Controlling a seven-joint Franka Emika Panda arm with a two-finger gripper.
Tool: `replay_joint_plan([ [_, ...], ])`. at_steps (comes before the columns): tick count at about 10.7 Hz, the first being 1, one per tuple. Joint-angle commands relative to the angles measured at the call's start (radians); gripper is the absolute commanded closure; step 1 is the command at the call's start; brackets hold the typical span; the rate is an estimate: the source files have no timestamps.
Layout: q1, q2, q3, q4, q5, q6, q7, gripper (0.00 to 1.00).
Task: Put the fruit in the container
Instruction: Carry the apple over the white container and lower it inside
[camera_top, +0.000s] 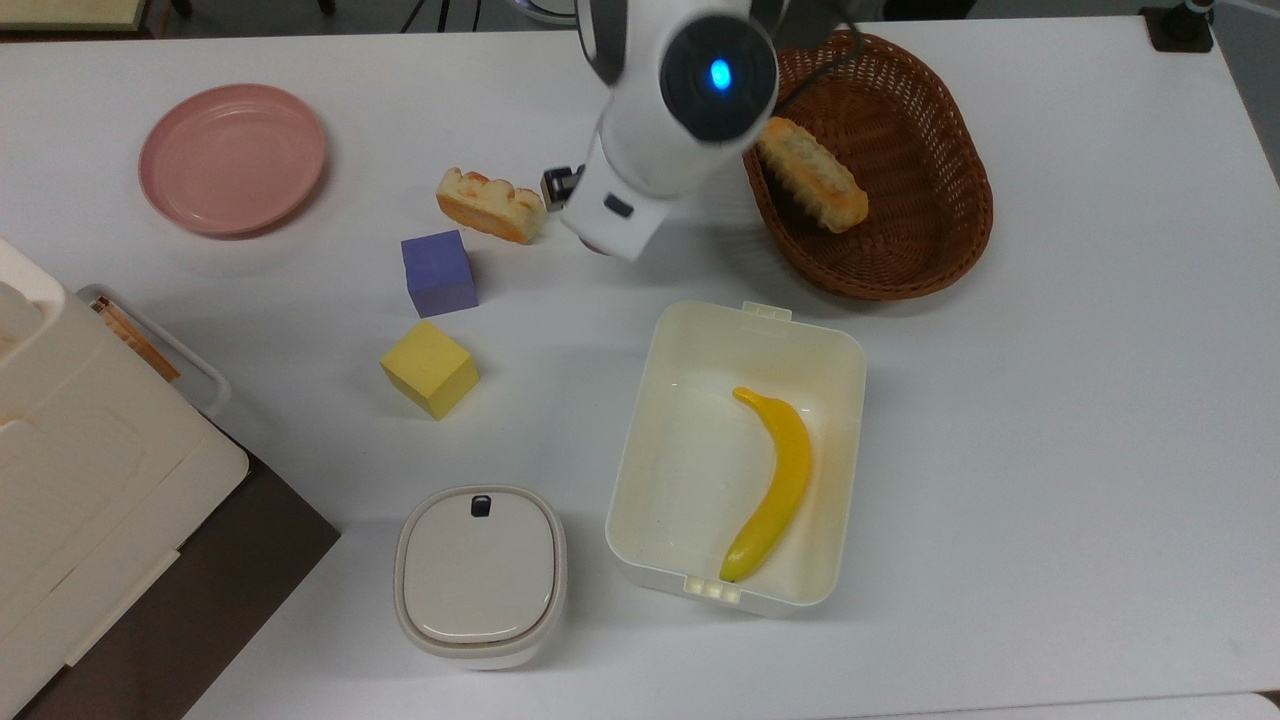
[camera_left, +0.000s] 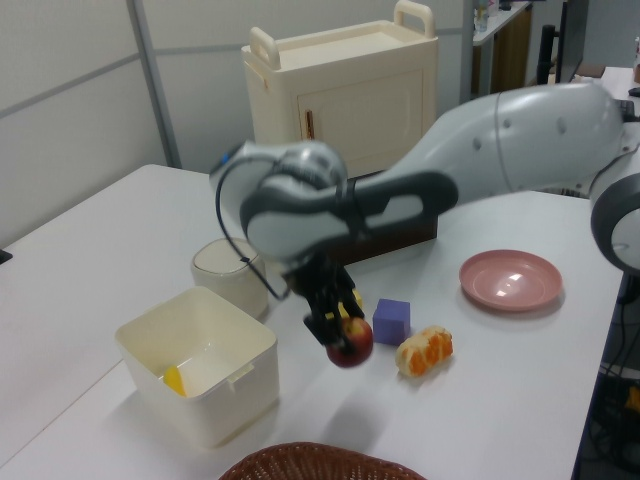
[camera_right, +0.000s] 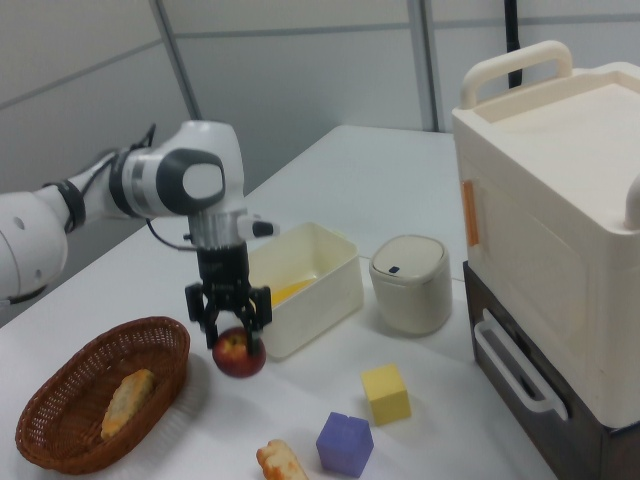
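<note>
Top view had the arm (camera_top: 690, 90) over the table (camera_top: 1050, 400) beside the basket (camera_top: 900, 200), banana (camera_top: 775, 485) lying in the container (camera_top: 640, 440); left view caught the gripper (camera_left: 335, 322) clamped on the fruit (camera_left: 351, 342), held off the table; right view placed it just beside the container's wall.

My shell is glossy white, rounded and thick, with dark grey bands at the joints and a silver-grey ring near the wrist. A round dark cap on my wrist joint carries a glowing blue light, and a thin black cable loops alongside. My jaws (camera_right: 229, 322) are black.
</note>
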Motion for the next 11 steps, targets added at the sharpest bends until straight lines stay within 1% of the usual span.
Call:
replay_joint_plan([
  [1, 0.0, -0.022, -0.001, 0.089, 0.071, 0.06, 0.14, 0.94],
  [2, 0.002, -0.022, 0.003, 0.089, 0.094, 0.17, 0.246, 0.93],
  [3, 0.005, -0.02, 0.003, 0.081, 0.107, 0.313, 0.355, 0.92],
  [4, 0.009, -0.011, 0.005, 0.07, 0.108, 0.433, 0.447, 0.9],
  [5, 0.017, -0.005, 0.006, 0.057, 0.108, 0.511, 0.515, 0.89],
  [6, 0.029, -0.004, 0.005, 0.055, 0.11, 0.574, 0.575, 0.74],
  [7, 0.032, -0.002, 0.005, 0.053, 0.102, 0.598, 0.628, 0.27],
  [8, 0.034, 0.001, 0.005, 0.053, 0.098, 0.599, 0.638, 0.0],
  [11, 0.046, 0.009, 0.005, 0.046, 0.091, 0.596, 0.633, 0.0],
])
